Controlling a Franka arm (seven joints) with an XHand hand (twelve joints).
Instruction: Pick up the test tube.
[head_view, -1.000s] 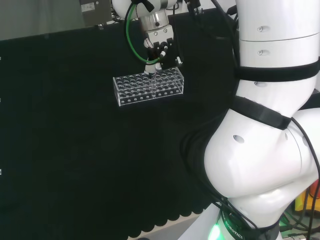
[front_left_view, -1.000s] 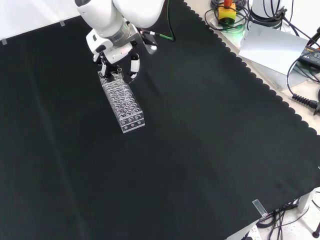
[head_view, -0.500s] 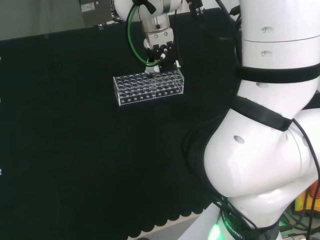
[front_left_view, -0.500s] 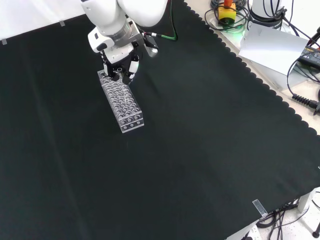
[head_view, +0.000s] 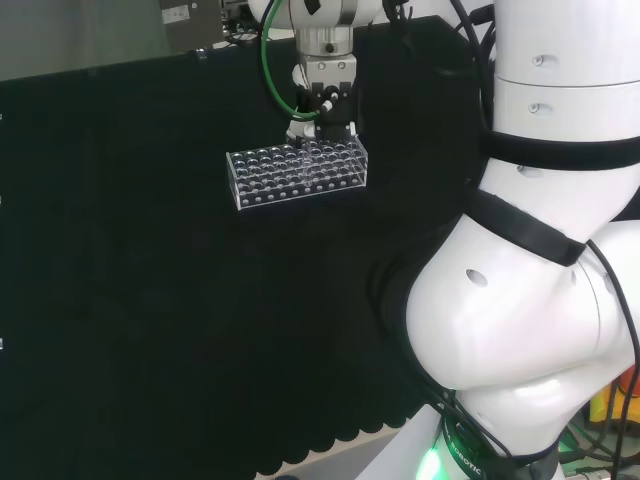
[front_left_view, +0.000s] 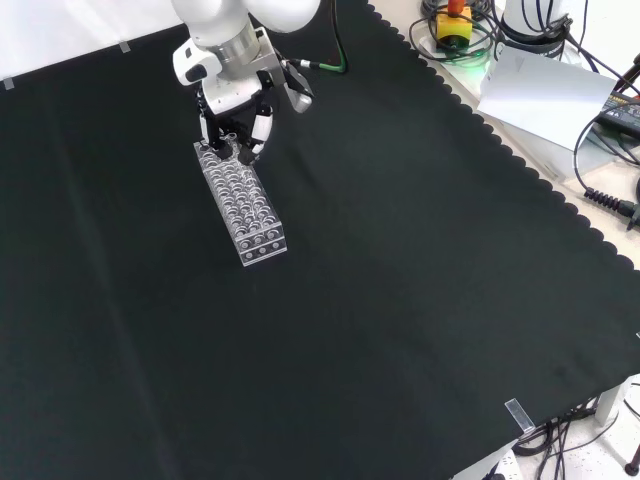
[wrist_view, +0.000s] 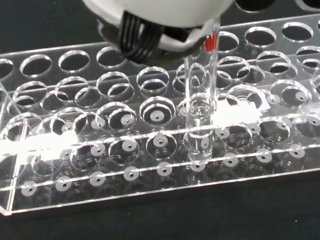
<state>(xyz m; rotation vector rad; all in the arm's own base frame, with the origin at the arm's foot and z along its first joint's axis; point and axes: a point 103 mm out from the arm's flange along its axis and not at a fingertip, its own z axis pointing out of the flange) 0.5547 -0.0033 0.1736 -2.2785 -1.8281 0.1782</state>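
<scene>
A clear plastic test tube rack (head_view: 298, 176) with several rows of holes lies on the black cloth. The hand (head_view: 321, 103) hangs right above the rack's far edge in the head view, fingers pointing down. In the front view the hand (front_left_view: 233, 112) stands over the upper end of the rack (front_left_view: 247, 207). The wrist view shows a clear glass test tube (wrist_view: 200, 100) standing upright, its top pinched under the hand (wrist_view: 150, 17) and its lower end still inside a hole of the rack (wrist_view: 125, 170).
Black cloth stretches wide around the rack on every side. The arm's own white links (head_view: 530, 250) fill the right of the head view. Cables and boxes (front_left_view: 545, 80) lie past the cloth's scalloped edge at the front view's upper right.
The hand and wrist have risen a little above the rack, with the fingers drawn closer together. The rack has stayed in place.
</scene>
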